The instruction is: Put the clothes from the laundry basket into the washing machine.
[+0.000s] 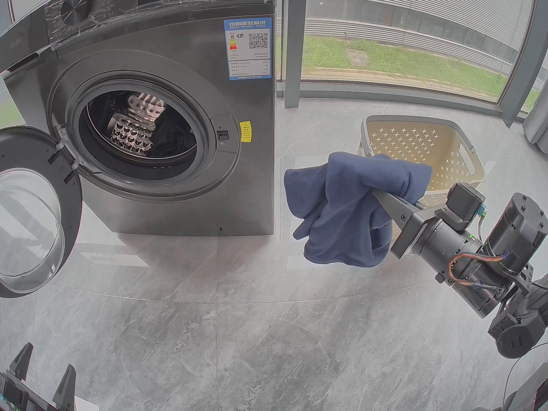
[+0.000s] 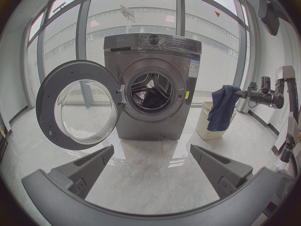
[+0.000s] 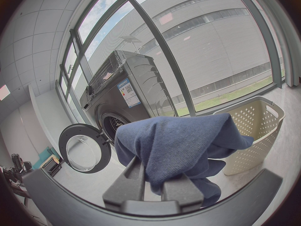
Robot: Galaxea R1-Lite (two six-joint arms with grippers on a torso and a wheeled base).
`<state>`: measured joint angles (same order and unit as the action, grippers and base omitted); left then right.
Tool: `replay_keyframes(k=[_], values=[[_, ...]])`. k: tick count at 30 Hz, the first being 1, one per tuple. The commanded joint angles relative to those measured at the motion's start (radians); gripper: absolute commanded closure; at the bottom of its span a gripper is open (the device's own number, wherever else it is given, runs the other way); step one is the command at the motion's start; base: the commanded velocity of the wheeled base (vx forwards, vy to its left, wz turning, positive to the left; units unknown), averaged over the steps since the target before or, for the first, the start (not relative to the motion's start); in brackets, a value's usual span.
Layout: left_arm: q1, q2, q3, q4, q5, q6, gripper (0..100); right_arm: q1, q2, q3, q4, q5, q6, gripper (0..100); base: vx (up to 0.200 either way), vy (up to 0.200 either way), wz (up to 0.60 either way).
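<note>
Your right gripper [image 1: 381,196], arm held out level, is clamped on one navy garment [image 1: 342,212] hanging in the air before the one cream laundry basket [image 1: 418,120]. Your left gripper [image 1: 47,362] sits low, fingers spread, holding nothing. The one washing machine [image 1: 171,41] stands beside the basket, round door [image 1: 28,224] swung wide, dark cloth [image 1: 174,138] in its drum.

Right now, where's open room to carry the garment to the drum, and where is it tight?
Bare floor lies between the front of the washing machine, the laundry basket and the right gripper holding the blue garment: a free path. The drum mouth is unobstructed. It is tighter beside the swung-open door, with the left gripper low near it.
</note>
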<state>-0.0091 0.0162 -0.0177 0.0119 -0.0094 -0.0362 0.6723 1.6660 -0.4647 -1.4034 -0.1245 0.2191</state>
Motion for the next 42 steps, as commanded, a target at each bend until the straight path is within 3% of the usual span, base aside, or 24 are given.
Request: replay_keyframes(k=[1, 23, 42], values=[[0.0, -0.016, 0.015, 0.0, 0.0, 0.001, 0, 0.0, -0.002, -0.002, 0.0, -0.001, 0.0, 100, 0.0, 0.2, 0.0], [0.0, -0.016, 0.015, 0.0, 0.0, -0.001, 0, 0.001, -0.002, 0.0, 0.0, -0.001, 0.002, 100, 0.0, 0.2, 0.0], [0.0, -0.015, 0.015, 0.0, 0.0, 0.001, 0, 0.003, 0.001, 0.001, 0.0, -0.001, 0.002, 100, 0.0, 0.0, 0.0]])
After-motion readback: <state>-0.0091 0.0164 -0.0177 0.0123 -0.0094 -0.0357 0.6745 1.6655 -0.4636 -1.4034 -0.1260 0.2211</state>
